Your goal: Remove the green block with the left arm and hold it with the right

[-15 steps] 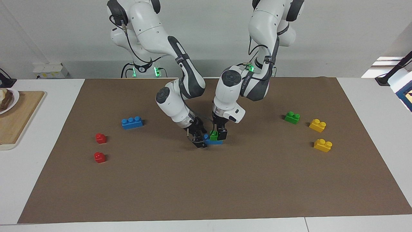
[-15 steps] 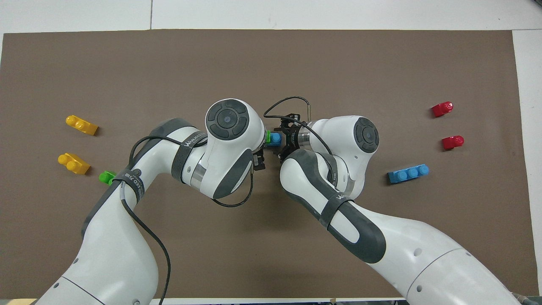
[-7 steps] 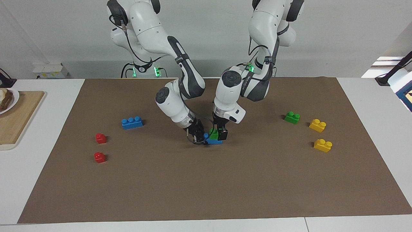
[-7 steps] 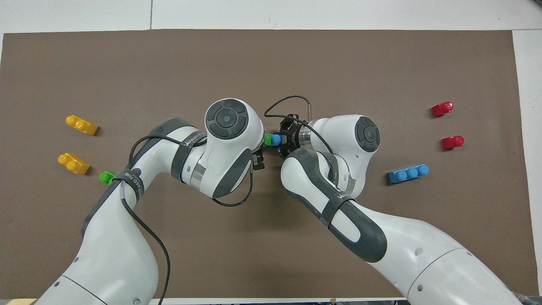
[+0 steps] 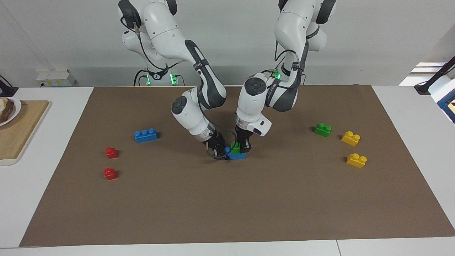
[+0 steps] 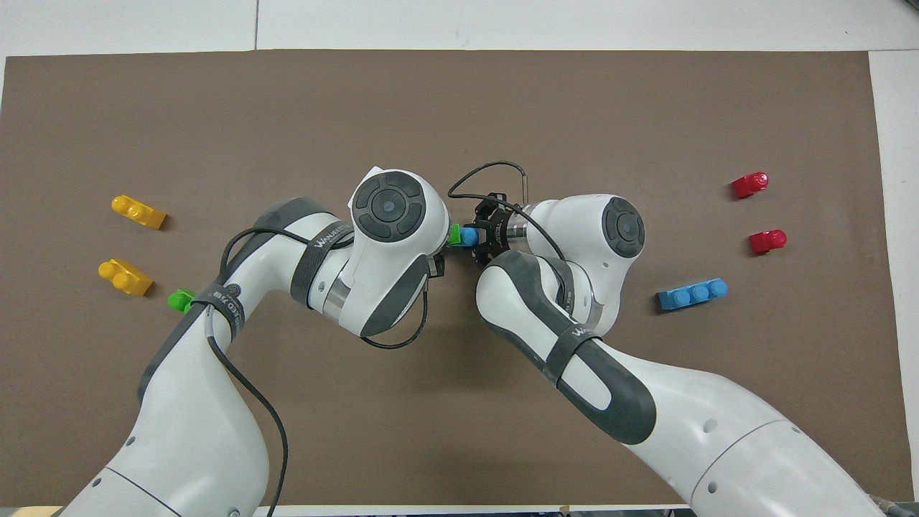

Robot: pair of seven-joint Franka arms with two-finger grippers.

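A green block sits stacked on a blue brick in the middle of the brown mat. My left gripper comes straight down on the stack and is shut on the green block. My right gripper reaches in low from the right arm's end and is shut on the end of the blue brick. In the overhead view only a sliver of the green block and the blue brick shows between the two wrists. The left arm's wrist hides the left gripper there, while the right gripper shows.
Toward the left arm's end lie a second green block and two yellow bricks. Toward the right arm's end lie a blue three-stud brick and two red bricks. A wooden board lies off the mat.
The right gripper slid in and closed on the blue brick's end. Then the left gripper's fingers closed on the green block. The stack stays on the mat.
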